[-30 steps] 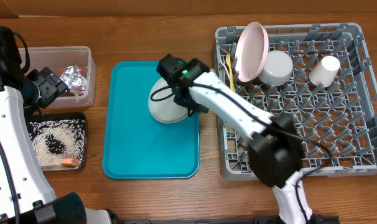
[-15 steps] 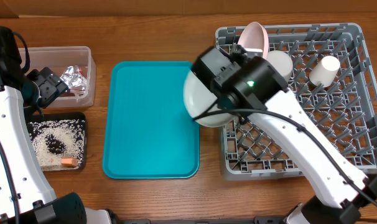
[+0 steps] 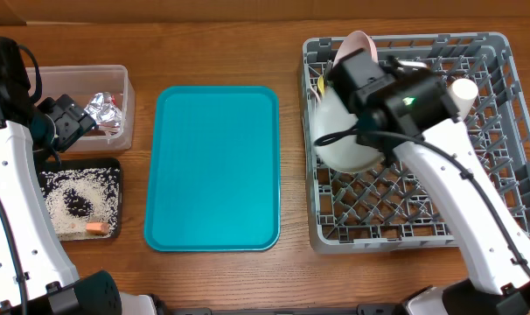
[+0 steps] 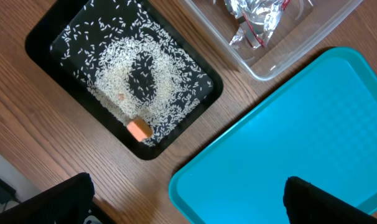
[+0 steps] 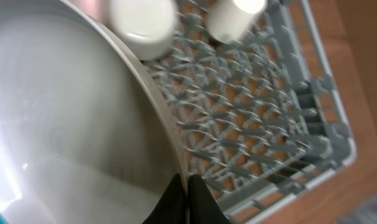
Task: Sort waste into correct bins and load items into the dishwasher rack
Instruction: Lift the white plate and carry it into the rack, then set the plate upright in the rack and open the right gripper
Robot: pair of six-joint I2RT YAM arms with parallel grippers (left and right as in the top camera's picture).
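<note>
Right arm: the right gripper point(image 5: 187, 196) is pinched tight on the rim of the pale grey-green plate point(image 3: 339, 144). It holds the plate tilted over the left side of the dishwasher rack point(image 3: 475, 39), probably so it can slot between the pegs.
Left arm: the left gripper point(image 4: 188, 199) is spread wide with nothing in it. It hangs over the far edge of the black tray, seemingly parked clear of the loading.
Bins: rice point(image 4: 114, 62) and an orange cube point(image 4: 139, 129) lie in the black tray point(image 4: 39, 37), and foil point(image 4: 257, 18) lies in the clear tub point(image 4: 269, 68), so food appears to be kept apart from wrappers.
Hidden: from overhead the arm covers most of a pinkish plate point(image 3: 359, 39) and all of the bowl point(image 5: 142, 22). Only a sliver of the yellow fork point(image 3: 321, 86) shows.
Unclear: the wrist view is blurred. Whether the held plate touches any peg cannot be told.
</note>
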